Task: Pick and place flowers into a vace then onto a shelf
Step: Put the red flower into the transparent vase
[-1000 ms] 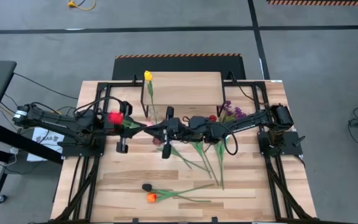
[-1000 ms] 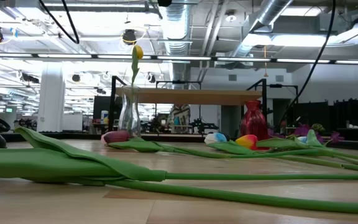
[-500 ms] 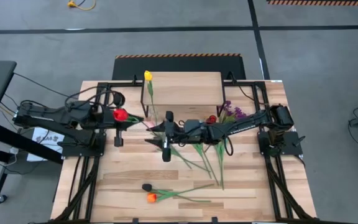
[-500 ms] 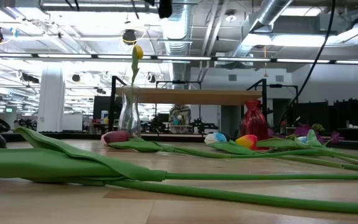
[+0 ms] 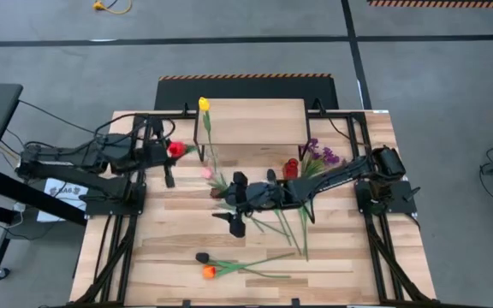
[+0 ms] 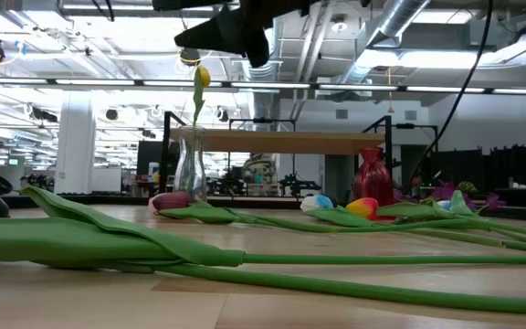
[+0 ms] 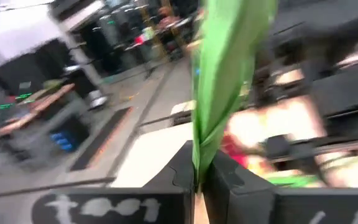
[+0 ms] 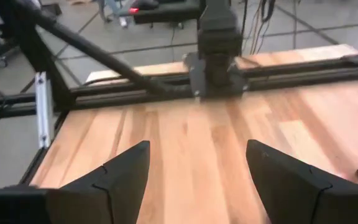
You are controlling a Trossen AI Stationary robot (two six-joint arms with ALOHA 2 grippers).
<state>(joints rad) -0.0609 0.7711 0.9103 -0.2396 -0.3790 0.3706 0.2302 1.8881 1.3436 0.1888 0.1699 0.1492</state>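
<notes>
left gripper (image 7: 199,180): clamped on red tulip (image 5: 175,150) stem; stem may slip or miss glass vase (image 6: 190,166). right gripper (image 8: 194,177): fingers spread, empty.

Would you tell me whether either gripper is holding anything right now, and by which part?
The left gripper pinches the red tulip by its green stem. The right gripper is open and holds nothing.
</notes>
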